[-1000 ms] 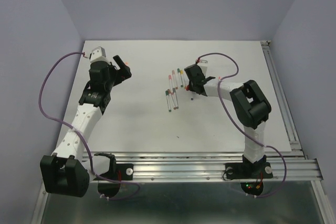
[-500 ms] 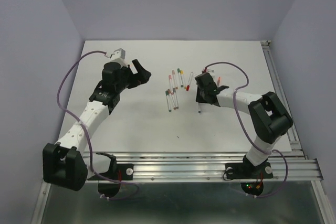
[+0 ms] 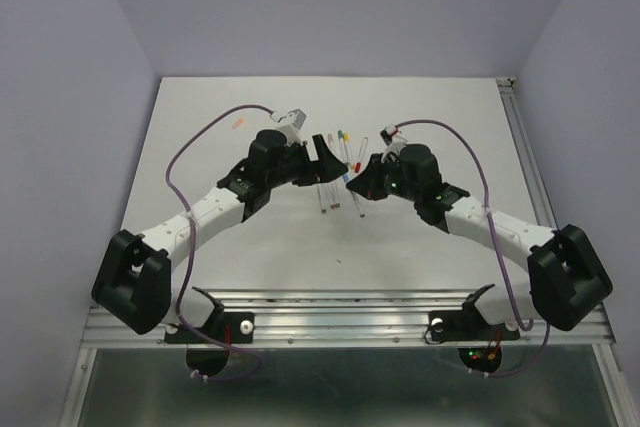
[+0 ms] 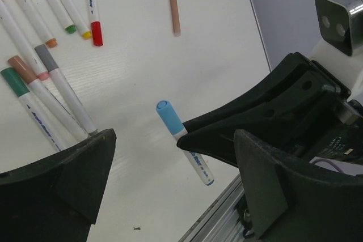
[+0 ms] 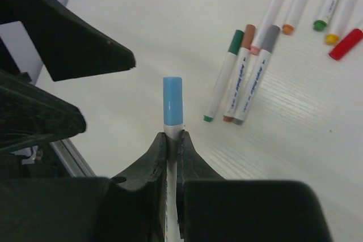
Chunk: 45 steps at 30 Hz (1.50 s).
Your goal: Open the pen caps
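Now, right tool (image 5: pixel 172 137): clamped on one thin white pen (image 5: pixel 173 128), blue plastic cap (image 5: pixel 172 100)
Left tool (image 4: pixel 174 135): wide apart
White bench (image 5: pixel 170 15): eight capped pens (image 5: pixel 253 77)

The blue cap (image 5: pixel 172 100) is a light sky shade on a white pen (image 4: pixel 195 165) with blue lettering, pinched in the black right gripper (image 5: pixel 172 137). Nearby: green cap (image 5: pixel 236 41), brown cap (image 5: pixel 248 35), grey cap (image 5: pixel 269 37), red cap (image 5: pixel 346 44). Table (image 3: pixel 450 107) is plain white, cables (image 3: pixel 200 133) purple.
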Available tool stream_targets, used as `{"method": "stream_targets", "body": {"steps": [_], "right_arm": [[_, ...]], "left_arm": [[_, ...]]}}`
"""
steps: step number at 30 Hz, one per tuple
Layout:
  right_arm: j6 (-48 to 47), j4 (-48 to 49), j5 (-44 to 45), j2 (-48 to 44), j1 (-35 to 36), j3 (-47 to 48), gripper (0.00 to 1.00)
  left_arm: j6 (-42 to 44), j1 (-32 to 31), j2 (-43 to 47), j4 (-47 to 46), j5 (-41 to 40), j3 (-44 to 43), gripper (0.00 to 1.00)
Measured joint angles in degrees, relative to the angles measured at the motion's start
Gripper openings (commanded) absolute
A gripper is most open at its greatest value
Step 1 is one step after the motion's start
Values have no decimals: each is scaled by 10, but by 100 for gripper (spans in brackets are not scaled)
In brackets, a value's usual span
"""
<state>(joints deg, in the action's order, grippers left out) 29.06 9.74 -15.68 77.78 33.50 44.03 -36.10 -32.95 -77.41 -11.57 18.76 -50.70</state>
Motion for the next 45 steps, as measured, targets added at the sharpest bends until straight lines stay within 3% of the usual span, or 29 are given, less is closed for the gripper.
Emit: {"method": "stream_targets", "body": {"steps": [4, 8, 13, 16, 19, 22, 24, 26, 28, 30, 34, 38, 42, 43, 45], "right_arm": [[16, 47, -29, -15, 6, -10, 1], [33, 77, -50, -22, 11, -19, 1], [45, 102, -54, -32, 15, -19, 1], [52, 120, -57, -40, 15, -19, 1], [56, 130, -58, -42, 15, -19, 1], [58, 130, -58, -42, 15, -19, 1], [58, 132, -56, -42, 15, -19, 1], [57, 132, -52, -40, 15, -19, 1], [56, 132, -51, -36, 15, -19, 1], [54, 133, -51, -31, 15, -19, 7], [49, 129, -49, -24, 15, -18, 40], [42, 115, -54, -9, 17, -9, 50], [39, 101, -65, 9, 19, -8, 43], [39, 100, -70, 13, 19, -8, 28], [39, 101, -73, 16, 19, -6, 7]], "left_arm": [[-20, -13, 0, -13, -13, -1, 89], [-43, -21, -1, -27, -20, -2, 73], [-65, -25, -5, -37, -27, -5, 66], [-74, -26, -6, -39, -28, -5, 55], [-82, -26, -6, -41, -29, -5, 31], [-91, -27, -7, -48, -28, -9, 25], [-97, -28, -10, -54, -27, -12, 15], [-99, -28, -13, -55, -27, -14, 0], [-101, -28, -15, -53, -27, -14, 0], [-102, -28, -19, -51, -28, -14, 0], [-104, -28, -23, -49, -31, -14, 0], [-107, -28, -23, -58, -39, -14, 0], [-109, -28, -23, -63, -49, -14, 0], [-109, -28, -23, -62, -52, -14, 0], [-109, -29, -23, -62, -58, -14, 0]]}}
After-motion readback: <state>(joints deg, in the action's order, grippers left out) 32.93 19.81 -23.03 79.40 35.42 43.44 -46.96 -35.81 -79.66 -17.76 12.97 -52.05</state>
